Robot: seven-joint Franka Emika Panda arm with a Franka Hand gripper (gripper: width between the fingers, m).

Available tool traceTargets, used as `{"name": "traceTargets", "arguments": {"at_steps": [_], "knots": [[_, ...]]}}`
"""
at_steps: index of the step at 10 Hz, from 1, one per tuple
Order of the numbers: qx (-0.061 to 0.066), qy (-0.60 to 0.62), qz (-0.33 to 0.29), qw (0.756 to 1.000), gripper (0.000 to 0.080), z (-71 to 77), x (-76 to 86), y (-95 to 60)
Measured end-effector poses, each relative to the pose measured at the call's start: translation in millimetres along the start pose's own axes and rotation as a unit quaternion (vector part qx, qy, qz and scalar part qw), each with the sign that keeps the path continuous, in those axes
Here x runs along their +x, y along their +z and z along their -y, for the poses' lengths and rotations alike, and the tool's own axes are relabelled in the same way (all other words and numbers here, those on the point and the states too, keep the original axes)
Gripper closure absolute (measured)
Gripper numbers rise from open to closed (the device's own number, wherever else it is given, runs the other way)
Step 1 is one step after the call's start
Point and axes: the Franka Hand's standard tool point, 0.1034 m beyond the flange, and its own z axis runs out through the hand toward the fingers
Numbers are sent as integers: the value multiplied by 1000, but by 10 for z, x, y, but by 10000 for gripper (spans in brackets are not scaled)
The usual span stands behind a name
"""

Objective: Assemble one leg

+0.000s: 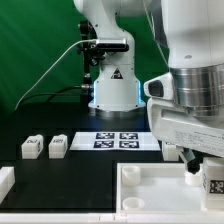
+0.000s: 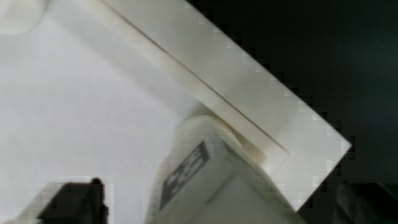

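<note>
A leg [image 1: 211, 181] is between the hand's open fingers, lower right, just above the tray's [image 1: 150, 185] corner.

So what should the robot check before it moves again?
1. Leg in the tool: not held, the fingers are open around it.
2. Leg over the tray corner: ok in the wrist view.
3. Leg seated in a socket: cannot tell.
4. Leg straight: cannot tell, the wrist view is blurred.
5. Two spare legs out of the way: ok, far on the exterior view's left.
</note>
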Motion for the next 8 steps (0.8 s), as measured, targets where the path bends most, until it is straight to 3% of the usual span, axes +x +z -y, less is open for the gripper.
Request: {"name": "traceTargets", "arguments": {"at_steps": [1,2,4,5,6,7,8], "knots": [[-7,-84,-4,996,151,-9,8,-7],[-25,-183,-15,983,151,2,15,-35],[-26,-194,-16,981,151,6,16,-29],[-26,-194,-16,981,262,5,17,-27],[-25,-165,-16,986,262,8,12,-25],[-22,-105,-16,994,446,15,2,-22],[-22,-82,-16,996,508,15,2,-22]]}}
